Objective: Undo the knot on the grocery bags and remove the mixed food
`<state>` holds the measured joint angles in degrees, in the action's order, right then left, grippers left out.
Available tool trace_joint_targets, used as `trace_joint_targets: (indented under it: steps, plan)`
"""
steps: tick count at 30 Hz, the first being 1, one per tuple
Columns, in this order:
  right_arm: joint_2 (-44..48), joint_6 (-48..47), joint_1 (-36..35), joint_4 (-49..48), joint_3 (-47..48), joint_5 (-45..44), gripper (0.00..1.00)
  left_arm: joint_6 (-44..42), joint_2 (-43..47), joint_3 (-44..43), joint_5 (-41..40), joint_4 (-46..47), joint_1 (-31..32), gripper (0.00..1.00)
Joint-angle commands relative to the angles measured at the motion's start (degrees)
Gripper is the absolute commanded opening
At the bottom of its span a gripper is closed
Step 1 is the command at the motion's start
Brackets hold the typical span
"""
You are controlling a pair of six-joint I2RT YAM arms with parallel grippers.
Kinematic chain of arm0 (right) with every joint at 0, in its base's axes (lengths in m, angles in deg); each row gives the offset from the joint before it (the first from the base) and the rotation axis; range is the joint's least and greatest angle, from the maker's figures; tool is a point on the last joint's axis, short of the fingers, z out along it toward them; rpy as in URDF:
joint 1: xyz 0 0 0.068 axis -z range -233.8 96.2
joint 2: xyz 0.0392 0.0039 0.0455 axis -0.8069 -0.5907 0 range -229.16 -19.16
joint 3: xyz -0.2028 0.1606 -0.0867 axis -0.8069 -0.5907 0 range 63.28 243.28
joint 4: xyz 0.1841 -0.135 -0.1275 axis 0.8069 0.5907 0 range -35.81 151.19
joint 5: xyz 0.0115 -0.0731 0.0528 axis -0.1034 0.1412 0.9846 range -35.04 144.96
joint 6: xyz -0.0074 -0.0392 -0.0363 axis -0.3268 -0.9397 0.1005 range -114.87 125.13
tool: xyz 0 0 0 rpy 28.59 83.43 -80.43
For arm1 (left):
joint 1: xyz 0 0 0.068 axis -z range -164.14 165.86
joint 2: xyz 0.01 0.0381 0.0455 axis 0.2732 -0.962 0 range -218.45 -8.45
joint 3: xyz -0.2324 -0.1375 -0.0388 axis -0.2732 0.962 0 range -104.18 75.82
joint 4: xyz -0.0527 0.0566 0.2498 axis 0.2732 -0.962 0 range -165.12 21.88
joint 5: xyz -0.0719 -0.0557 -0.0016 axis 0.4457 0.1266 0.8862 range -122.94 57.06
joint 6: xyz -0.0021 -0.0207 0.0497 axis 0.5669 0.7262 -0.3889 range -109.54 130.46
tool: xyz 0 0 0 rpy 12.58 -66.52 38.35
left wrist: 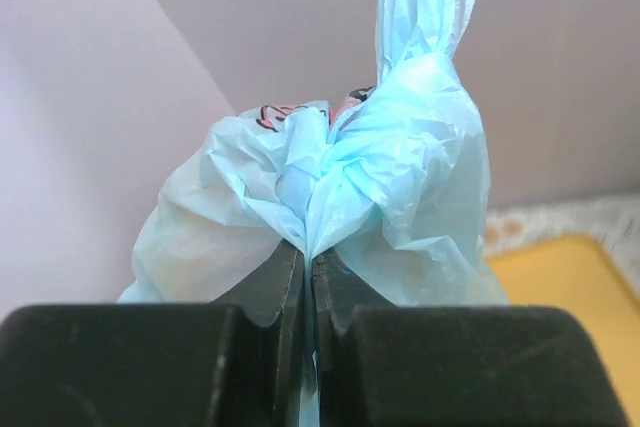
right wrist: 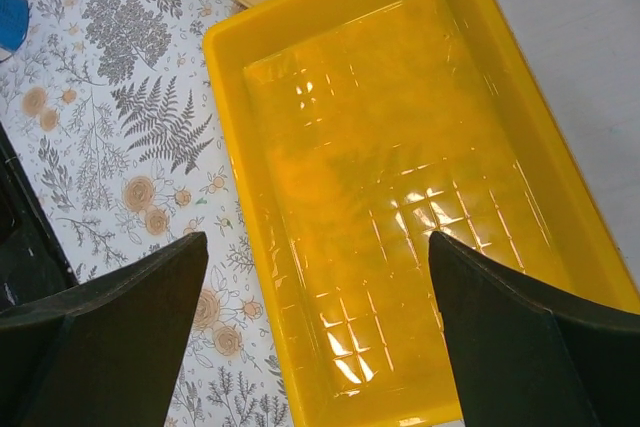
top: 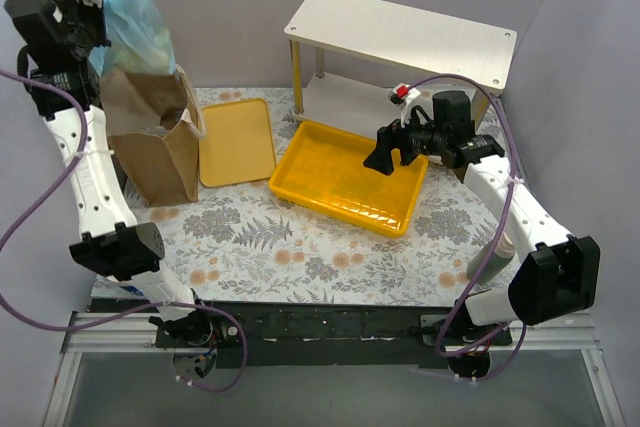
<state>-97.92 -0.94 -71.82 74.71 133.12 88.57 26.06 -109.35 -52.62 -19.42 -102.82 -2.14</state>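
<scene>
Two bags stand in question, both at the far left corner of the bench. The left end effector (left wrist: 310,265) is raised there, its jaws pressed together on a fold of the light-blue plastic bag (left wrist: 400,187), directly under the knot (left wrist: 345,162). The knot is tight and not yet undone. The bag hangs over the open mouth of the brown paper bag (top: 155,147); whether its underside rests in that mouth cannot be told. No food can be made out clearly through the film.

The right end effector (right wrist: 318,247) hovers, jaws wide apart and empty, over the deep yellow tray (right wrist: 228,117) toward the right of the bench, well apart from the knot.

Hazards, as judged:
- The film is thin and pinched on a narrow fold. If it carries the contents' weight, it may tear or slip free, and the load would drop onto the paper bag and could topple it.
- Pulling from below the knot is likely to tighten it rather than loosen it.
- The second arm must cross the bench to reach the loose tail above the knot — a poor approach could brush the paper bag or the flat yellow tray (top: 236,142) beside it.
</scene>
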Motion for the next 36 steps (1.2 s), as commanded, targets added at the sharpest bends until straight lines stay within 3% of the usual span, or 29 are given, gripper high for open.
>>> trace_joint_targets:
  steps: [1,5,8,13,16,17,18,19,20,22,24,29,36]
  plan:
    - [-1.22,0.88,-0.26,-1.97,2.31,0.94,0.98,4.26,7.82,-4.96,13.08,11.32,0.25,0.00]
    - [-1.92,0.62,-0.17,-1.44,3.28,0.59,0.99,13.54,9.58,-8.05,34.40,12.54,0.16,0.00]
    - [-2.19,-0.26,-0.17,-0.91,3.63,-0.64,0.98,24.53,10.90,-6.48,43.58,15.71,0.95,0.00]
    - [-1.22,-1.14,-0.17,0.05,3.63,-1.61,0.99,34.14,16.42,9.05,57.22,15.80,3.76,0.00]
    - [-0.61,-1.67,-0.08,1.10,3.11,-2.84,0.99,31.53,23.28,23.43,57.68,13.79,4.81,0.00]
    - [-0.34,-2.71,-0.17,1.28,3.02,-2.93,0.99,28.64,24.60,26.02,58.89,7.69,4.90,0.00]
    - [-0.25,-3.42,-0.17,2.24,3.02,-2.67,0.98,22.87,25.57,27.27,59.34,1.71,5.69,0.00]
    - [-0.17,-4.21,-0.17,2.69,2.93,-2.23,0.99,11.50,26.28,29.11,59.17,-4.87,6.30,0.00]
    - [-0.08,-5.87,-0.17,2.95,2.93,-2.23,0.99,6.25,26.63,30.52,59.17,-15.64,6.74,0.00]
    - [0.10,-7.20,-0.17,3.48,2.84,-2.32,0.99,-5.24,27.94,36.73,58.47,-24.50,7.89,0.00]
    - [0.27,-8.52,-0.26,3.48,2.67,-2.66,0.98,-9.60,29.09,42.28,57.42,-31.11,8.94,0.00]
    - [-0.25,-9.05,-0.44,4.62,3.45,-2.14,0.98,-9.98,35.93,59.32,54.25,-27.64,10.35,0.00]
    - [-1.04,-10.28,-2.89,5.24,3.90,-2.40,0.98,-4.61,43.24,68.93,49.34,-22.17,10.70,0.00]
